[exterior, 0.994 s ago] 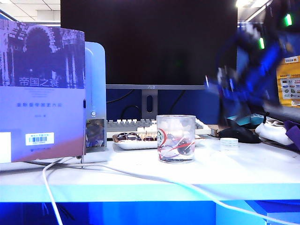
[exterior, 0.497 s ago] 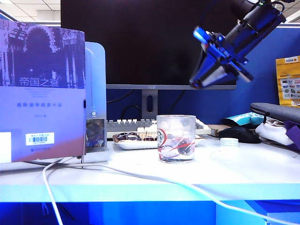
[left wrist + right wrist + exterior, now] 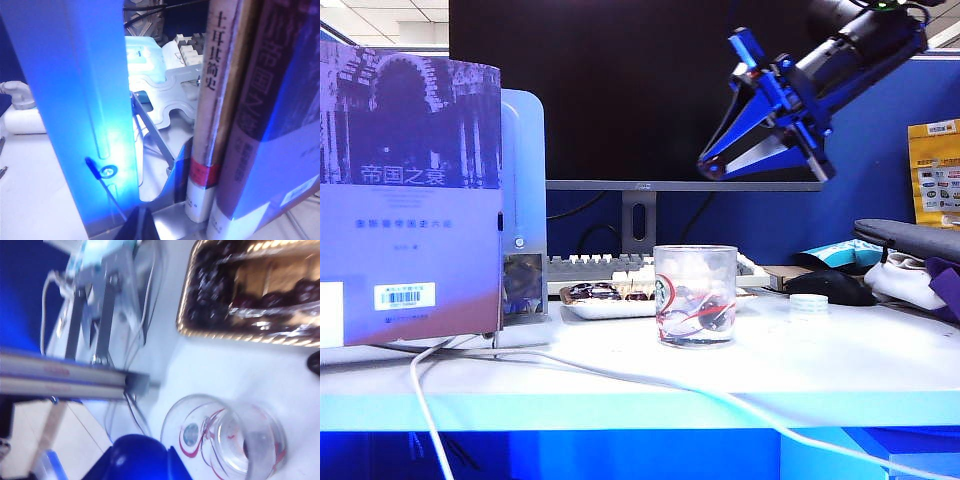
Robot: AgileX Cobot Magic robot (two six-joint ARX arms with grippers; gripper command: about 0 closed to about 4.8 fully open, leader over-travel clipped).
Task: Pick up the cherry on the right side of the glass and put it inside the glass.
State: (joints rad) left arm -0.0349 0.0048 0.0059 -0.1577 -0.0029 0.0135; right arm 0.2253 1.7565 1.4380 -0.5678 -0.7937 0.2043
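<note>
The glass (image 3: pixel 695 295), a clear tumbler with red swirls and a green logo, stands mid-table. A small dark cherry (image 3: pixel 717 316) appears to lie on its bottom, at the right side. My right gripper (image 3: pixel 707 171) hangs high in the air above and slightly right of the glass, pointing down-left with a dark cherry held in it. Its wrist view looks down into the glass (image 3: pixel 225 440), and the held cherry, lit blue, shows between the fingertips. My left gripper (image 3: pixel 141 225) sits shut beside a blue bookend, out of the exterior view.
A white tray of dark cherries (image 3: pixel 610 298) sits just behind and left of the glass. Books in a bookend (image 3: pixel 410 190) fill the left side. A monitor (image 3: pixel 640 90), a keyboard (image 3: pixel 590 266), a black mouse (image 3: pixel 830 288), a small white lid (image 3: pixel 809 303) and a white cable (image 3: pixel 620 375) are also here.
The right arm has swung up from a blurred position at the right to high above the glass, and its wrist has turned. The glass and the cherry in it have not moved.
</note>
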